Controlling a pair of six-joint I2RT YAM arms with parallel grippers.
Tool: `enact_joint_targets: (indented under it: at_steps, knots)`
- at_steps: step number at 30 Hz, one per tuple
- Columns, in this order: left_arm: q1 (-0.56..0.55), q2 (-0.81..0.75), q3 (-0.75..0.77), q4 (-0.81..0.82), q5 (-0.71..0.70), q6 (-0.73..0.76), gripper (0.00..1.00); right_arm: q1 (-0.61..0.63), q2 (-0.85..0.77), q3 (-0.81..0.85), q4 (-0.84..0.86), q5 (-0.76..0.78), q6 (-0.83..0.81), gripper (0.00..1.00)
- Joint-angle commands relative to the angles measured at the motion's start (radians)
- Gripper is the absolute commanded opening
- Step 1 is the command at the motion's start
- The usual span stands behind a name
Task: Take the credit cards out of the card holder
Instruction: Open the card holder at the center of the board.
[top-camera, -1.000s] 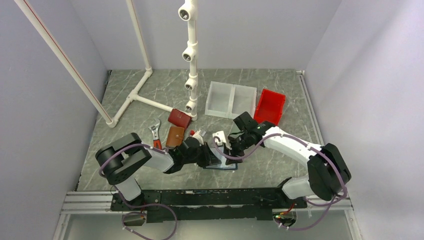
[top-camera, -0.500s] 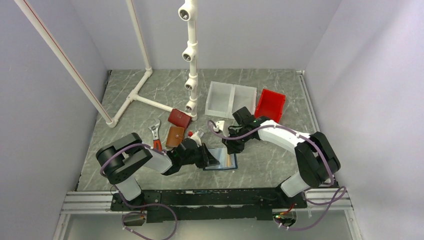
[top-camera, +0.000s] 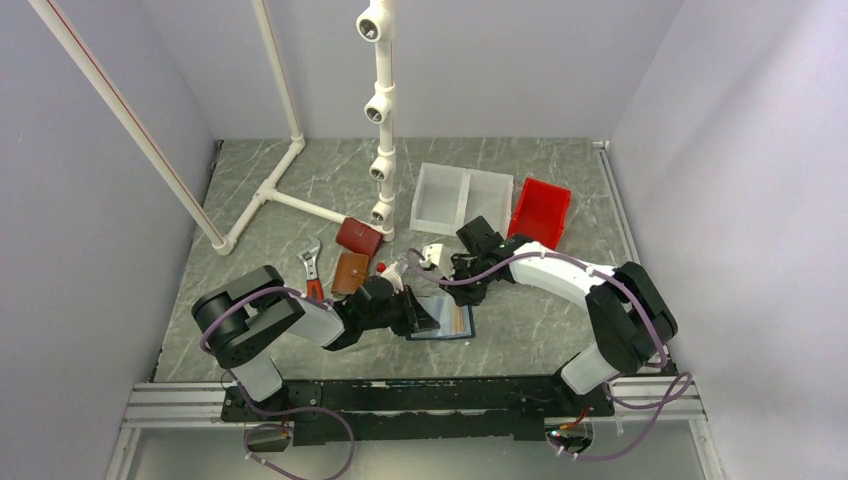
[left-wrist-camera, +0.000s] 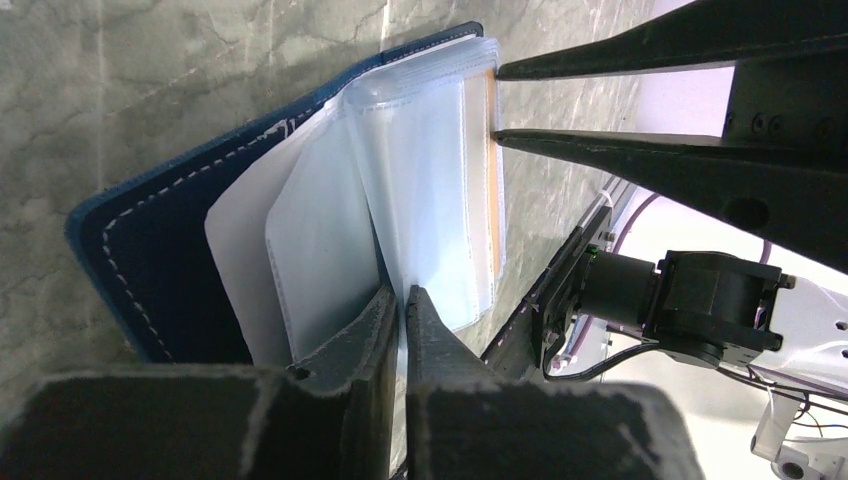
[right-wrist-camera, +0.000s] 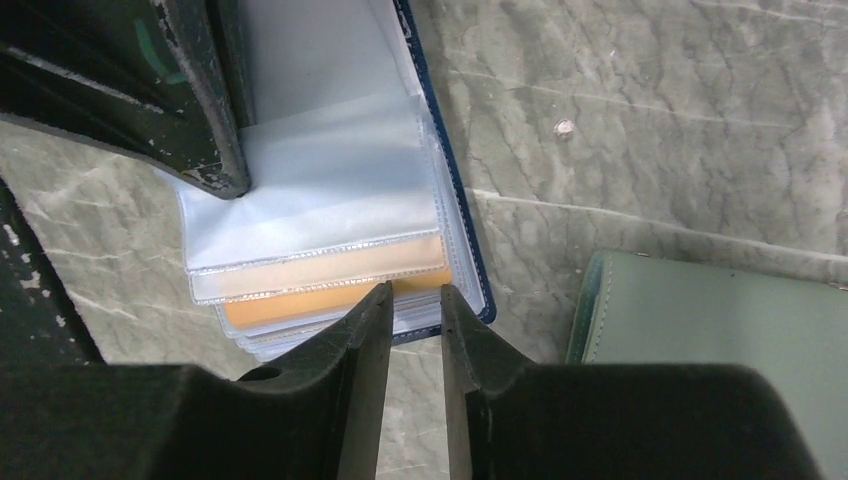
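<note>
Grey-green marbled tabletop (top-camera: 560, 320) fills the floor of a pale-walled booth, and both arms are rooted on a black rail (top-camera: 420, 395) at the near edge. Just past the rail the card holder (left-wrist-camera: 140, 270) lies open on the table, navy cover down, with its clear plastic sleeves (left-wrist-camera: 430, 180) fanned upward. The left gripper (left-wrist-camera: 403, 300) reaches in low from the left, its jaws pinched tight on one of those sleeves. An orange card (right-wrist-camera: 330, 275) sits inside another sleeve, its end at the holder's open edge. The right gripper (right-wrist-camera: 415, 300) comes in from the far side with its jaws only narrowly apart. Its fingertips straddle that end of the card, though I can't tell whether they touch it. A flat grey-green wallet (right-wrist-camera: 720, 320) lies just beside the holder.

Farther back on the left are a wrench (top-camera: 312, 265), a brown wallet (top-camera: 350, 272) and a dark red wallet (top-camera: 358, 236). Beyond them stand two clear bins (top-camera: 462, 200), a red bin (top-camera: 540, 213) and a white pipe frame (top-camera: 380, 110).
</note>
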Motion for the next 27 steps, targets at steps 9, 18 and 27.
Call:
enact_joint_targets:
  at_steps: [9,18,27]
  knots:
    - [-0.001,0.025,-0.002,-0.048,0.022,0.029,0.17,0.079,0.030,0.000,0.092,0.146,0.034,0.30]
    - [0.000,0.044,-0.019,0.012,0.025,0.006,0.30,0.132,0.058,0.001,0.111,0.162,0.052,0.35]
    - [0.016,0.048,-0.049,0.039,0.014,-0.030,0.31,0.140,0.065,0.008,0.108,0.130,0.073,0.42]
